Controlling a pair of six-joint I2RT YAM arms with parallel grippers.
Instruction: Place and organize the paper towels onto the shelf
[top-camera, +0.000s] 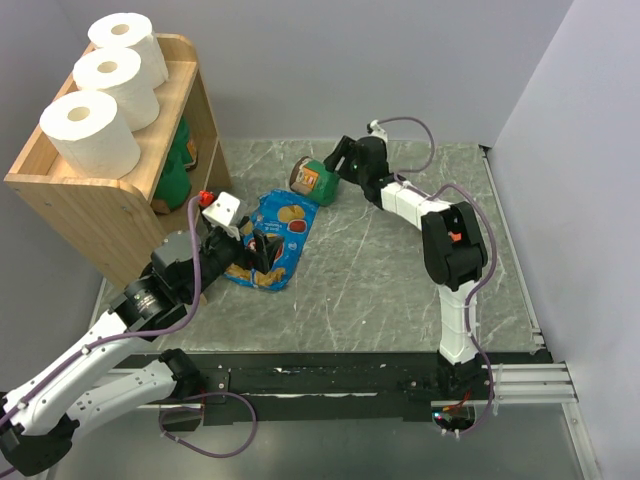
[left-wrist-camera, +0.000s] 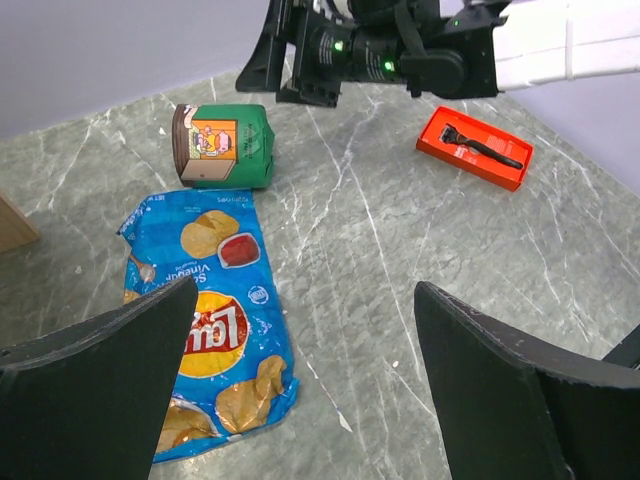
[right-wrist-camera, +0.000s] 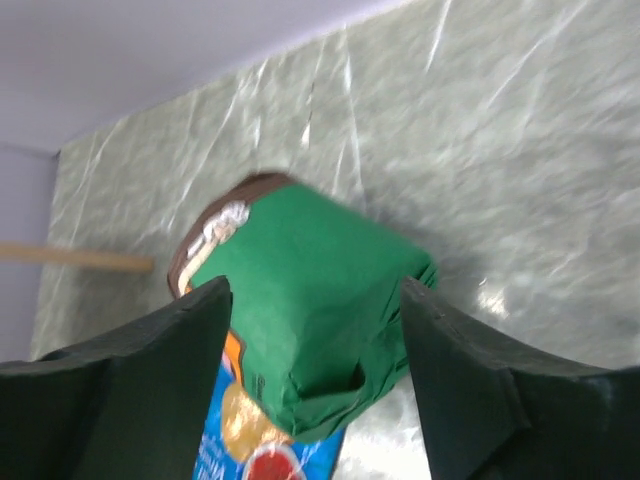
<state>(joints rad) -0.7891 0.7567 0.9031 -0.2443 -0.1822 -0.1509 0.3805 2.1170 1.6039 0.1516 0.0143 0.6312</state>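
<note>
Currently the left gripper (left-wrist-camera: 305, 300) is held spread wide above the chip bag (left-wrist-camera: 205, 330), the right gripper (top-camera: 338, 158) parted just beside a green roll (left-wrist-camera: 220, 145) lying on the table (top-camera: 400, 280). Three white rolls (top-camera: 92, 130) are lined on the shelf (top-camera: 100, 215) top.

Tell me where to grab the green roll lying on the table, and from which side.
Grip the green roll at its right end, where the wrapper is gathered, coming in from the right with the right gripper, which is open close beside it. The roll lies on its side, so that end faces sideways, and the chip bag crowds its near edge.
</note>
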